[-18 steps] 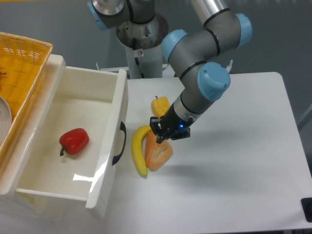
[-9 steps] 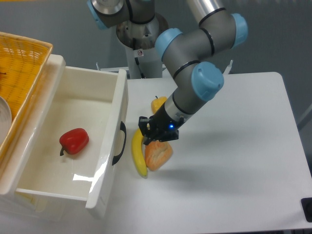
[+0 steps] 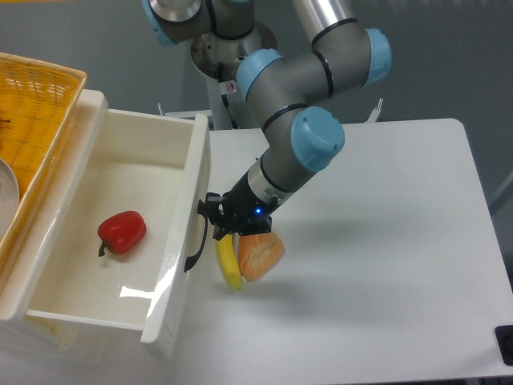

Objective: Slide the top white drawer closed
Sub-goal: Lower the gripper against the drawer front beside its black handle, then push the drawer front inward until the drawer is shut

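Note:
The top white drawer (image 3: 144, 168) stands pulled far out to the right. A red bell pepper (image 3: 122, 232) lies inside it. The curved black handle (image 3: 198, 237) shows on the drawer's front face. My gripper (image 3: 215, 217) hovers just right of that handle, close to the drawer front, over a yellow banana (image 3: 228, 269). The fingers are small and dark against the handle, and nearly shut; I cannot tell whether they touch the drawer.
An orange-coloured piece of bread-like food (image 3: 260, 253) lies beside the banana on the white table (image 3: 385, 265). A yellow woven basket (image 3: 36, 112) sits on the cabinet top at the left. The robot base (image 3: 232, 72) stands behind the drawer.
My gripper has travelled left across the fruit, from above the orange food to right beside the drawer front and handle. The yellow fruit behind it is now hidden by the arm.

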Tool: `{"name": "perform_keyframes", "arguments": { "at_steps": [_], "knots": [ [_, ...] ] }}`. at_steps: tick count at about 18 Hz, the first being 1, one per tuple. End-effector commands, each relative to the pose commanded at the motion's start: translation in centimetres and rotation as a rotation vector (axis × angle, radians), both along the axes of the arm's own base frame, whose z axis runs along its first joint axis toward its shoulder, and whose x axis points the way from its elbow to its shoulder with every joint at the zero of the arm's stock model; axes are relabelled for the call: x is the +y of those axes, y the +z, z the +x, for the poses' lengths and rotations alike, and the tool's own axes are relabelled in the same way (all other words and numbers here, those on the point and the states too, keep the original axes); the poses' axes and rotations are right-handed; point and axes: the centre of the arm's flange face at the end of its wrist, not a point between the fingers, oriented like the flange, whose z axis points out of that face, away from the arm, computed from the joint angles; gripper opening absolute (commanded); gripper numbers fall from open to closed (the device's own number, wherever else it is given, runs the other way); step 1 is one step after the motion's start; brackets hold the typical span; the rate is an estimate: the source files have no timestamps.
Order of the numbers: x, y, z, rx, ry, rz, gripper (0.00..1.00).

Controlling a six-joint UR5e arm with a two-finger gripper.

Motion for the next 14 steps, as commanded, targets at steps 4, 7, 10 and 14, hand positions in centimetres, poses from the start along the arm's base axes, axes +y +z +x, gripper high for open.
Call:
{"name": "perform_keyframes", "arguments": {
  "at_steps": [4,7,10,14],
  "knots": [
    [0.2,0.2,0.5,-0.001,-0.001,-0.002,0.09],
    [0.1,0.9,0.7,0.005,0.003,0.004,0.09],
    [0.0,1.5,1.1,-0.008,0.008,0.012,0.09],
    [0.4,1.6,2.0,-0.011,-0.004,0.009,0.09]
  ]
}}
